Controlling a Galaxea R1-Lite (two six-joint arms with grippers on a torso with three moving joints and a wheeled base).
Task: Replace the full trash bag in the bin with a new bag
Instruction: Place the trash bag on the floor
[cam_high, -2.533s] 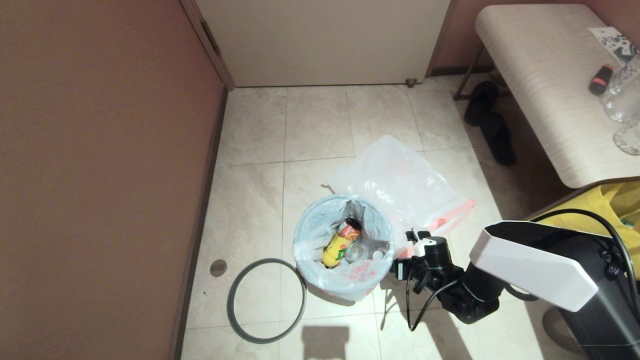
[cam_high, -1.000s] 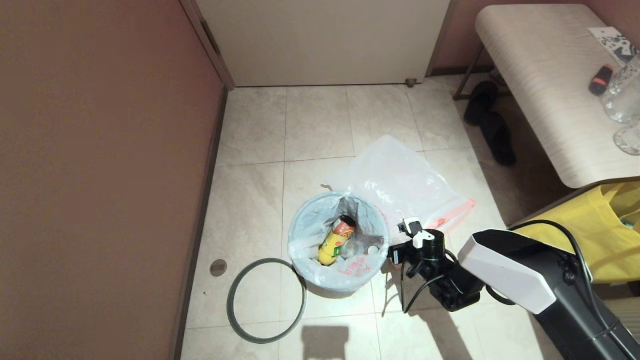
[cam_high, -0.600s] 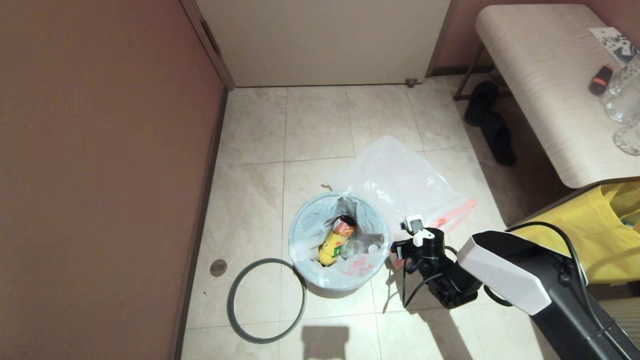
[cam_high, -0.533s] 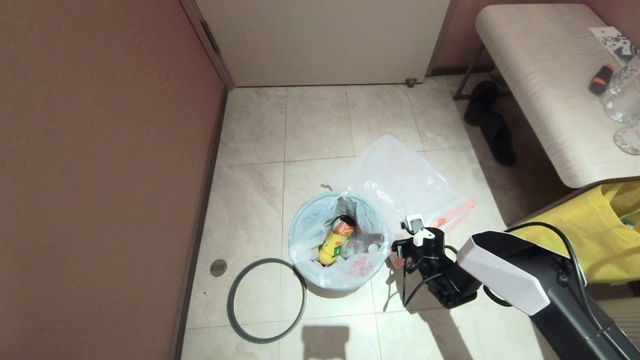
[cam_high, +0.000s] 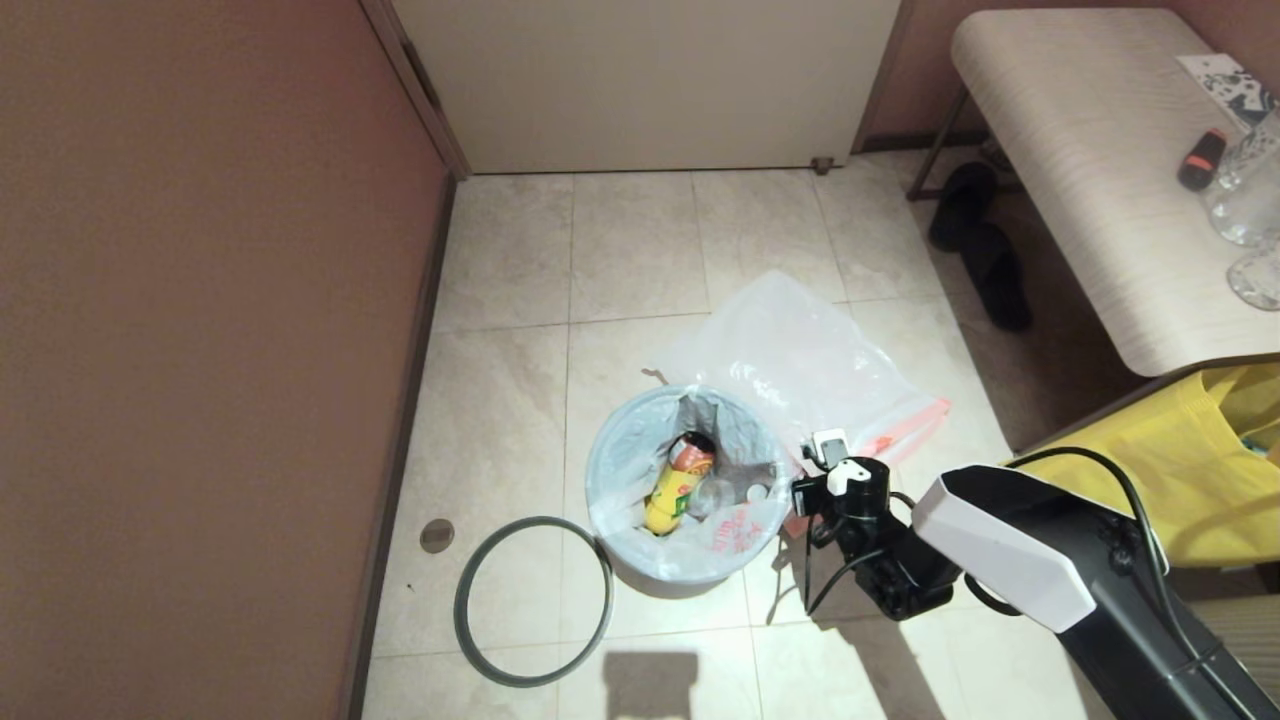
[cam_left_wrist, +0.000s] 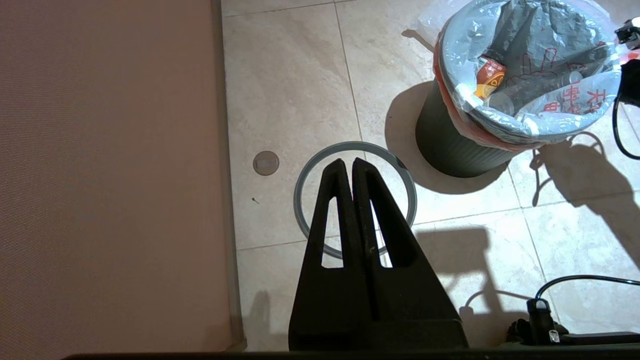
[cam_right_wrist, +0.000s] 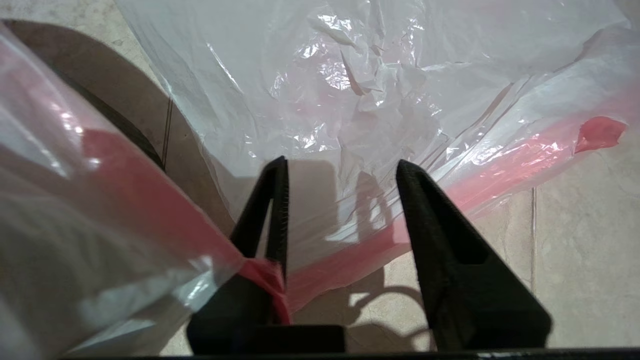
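Note:
The full trash bag (cam_high: 690, 480) lines the bin (cam_left_wrist: 450, 150); its hem is folded over the rim and a yellow-labelled bottle (cam_high: 680, 485) stands inside. My right gripper (cam_high: 800, 492) is low at the bin's right side, open. In the right wrist view the full trash bag's pink hem (cam_right_wrist: 125, 190) lies against the inside of one finger (cam_right_wrist: 272, 200). The new bag (cam_high: 800, 360) lies flat on the floor behind the bin, under the right gripper (cam_right_wrist: 342, 167). My left gripper (cam_left_wrist: 347, 162) hangs shut and empty above the grey hoop (cam_left_wrist: 350, 146).
The grey hoop (cam_high: 462, 600) lies on the tiles left of the bin, near a floor drain (cam_high: 437, 536). A brown wall (cam_high: 200, 350) runs along the left. At the right are a bench (cam_high: 1080, 150), black slippers (cam_high: 985, 250) and a yellow tote (cam_high: 1200, 450).
My right gripper has come down and in to the bin's right rim, and its jaws have narrowed. The bin with its bag shifted slightly. The left arm kept still.

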